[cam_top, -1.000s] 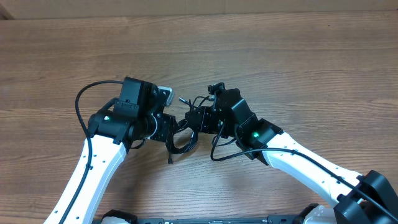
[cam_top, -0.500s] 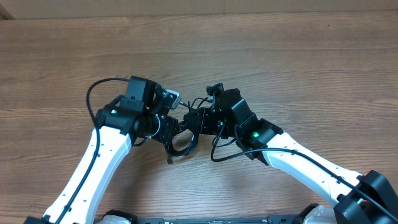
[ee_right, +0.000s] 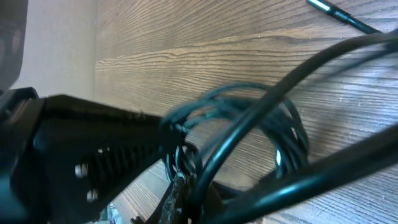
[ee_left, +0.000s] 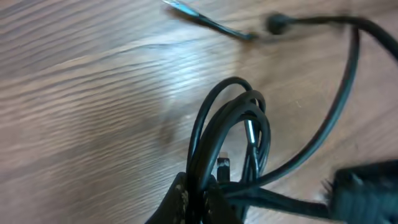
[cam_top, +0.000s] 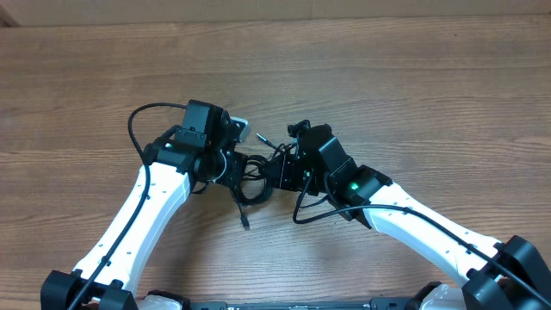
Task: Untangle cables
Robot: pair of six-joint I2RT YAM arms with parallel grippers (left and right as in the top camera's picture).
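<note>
Two white arms are reaching in from the near edge of a wooden surface (cam_top: 413,86). Their black grippers are meeting at a small tangle of cables (cam_top: 252,181).

The cables are held up in the air above the middle of the surface. They are thin black cords, bunching together in a few loose loops.

The left gripper (cam_top: 234,169) is sitting at the left side of the cables and is pinching them tightly. In its wrist view, its fingers (ee_left: 180,198) are squeezing several strands together where the loops are fanning out.

The right gripper (cam_top: 274,172) is sitting at the right side of the cables, facing the left one. It is also clamping down on strands of the bundle. In its wrist view, the cords are crowding around its fingertips and curling away in blurred loops.

One loose tail (cam_top: 242,211) is trailing from the cables toward the near edge. A silver-tipped plug (ee_left: 208,20) is sticking out from the cables on their far side, above the wood.
</note>
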